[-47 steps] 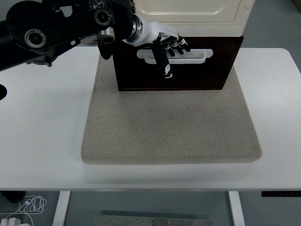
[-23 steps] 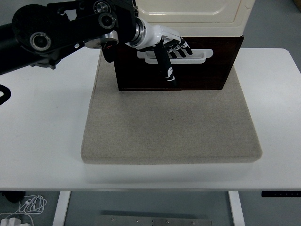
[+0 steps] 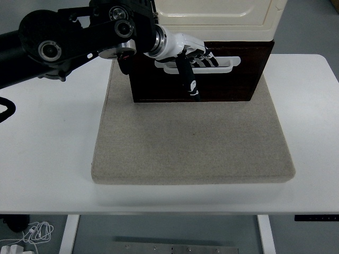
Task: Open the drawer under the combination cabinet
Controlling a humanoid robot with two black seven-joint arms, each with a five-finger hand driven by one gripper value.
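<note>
Left robot hand (image 3: 192, 55) hooks fingers into the drawer's (image 3: 222, 82) white handle (image 3: 225, 64).

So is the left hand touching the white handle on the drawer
Touching. The head view shows the left hand with its fingers curled into the slot of the white handle on the dark drawer, with no gap visible.
</note>
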